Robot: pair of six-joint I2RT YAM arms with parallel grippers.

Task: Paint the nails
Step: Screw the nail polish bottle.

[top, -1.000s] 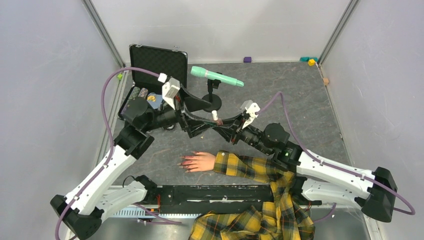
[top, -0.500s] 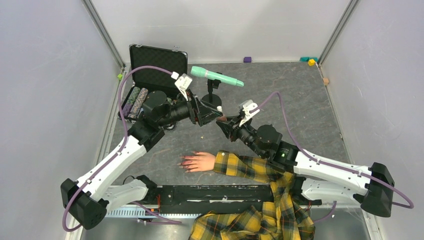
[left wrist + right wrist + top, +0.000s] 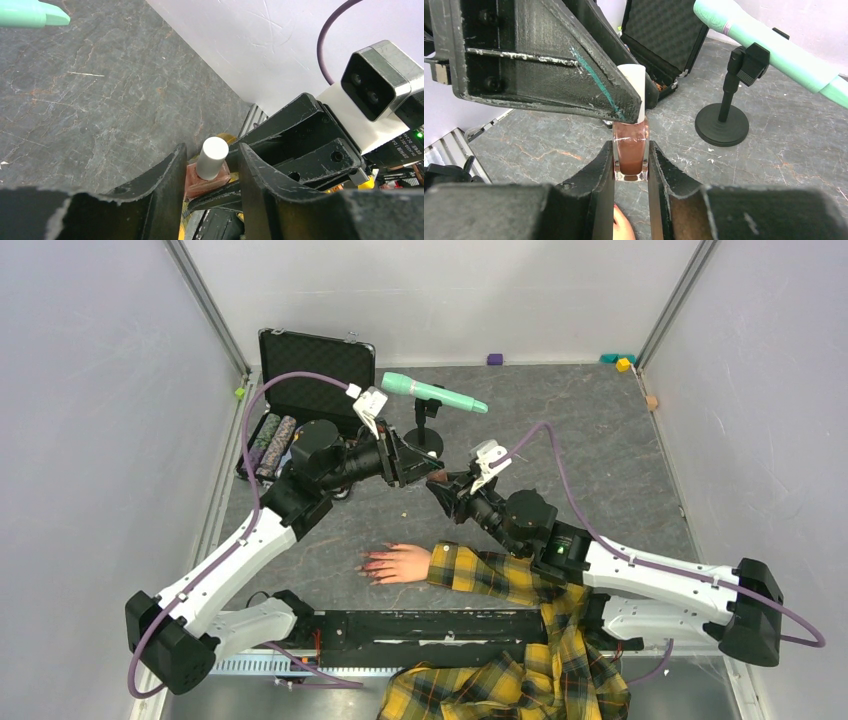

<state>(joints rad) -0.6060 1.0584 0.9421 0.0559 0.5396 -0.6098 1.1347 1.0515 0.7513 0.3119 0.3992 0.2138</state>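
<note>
Brownish glass, white lid: the small polish bottle (image 3: pixel 630 155) sat clamped in the right gripper (image 3: pixel 630 147) at mid-frame. The left gripper (image 3: pixel 212 148) stood apart around the white cap (image 3: pixel 212 157), not quite touching. Lower centre in the overhead view lay the glossy red nails (image 3: pixel 368 565) of the peach mannequin hand (image 3: pixel 402 562). With the bottle unopened and no brush out, all the painting seemed ahead.

Middle of counter (image 3: pixel 610 440) crowded: left claw (image 3: pixel 211 150) and right claw (image 3: pixel 630 147) stand tip to tip at a polish bottle (image 3: pixel 205 182), microphone stand (image 3: pixel 430 435) just behind them, open black case (image 3: pixel 315 370) at back left. Near side barred by mannequin hand (image 3: pixel 400 562) and plaid sleeve (image 3: pixel 500 575). Bare slate lies right and back, well apart from these, with small blocks (image 3: pixel 622 362) in the far corner.
</note>
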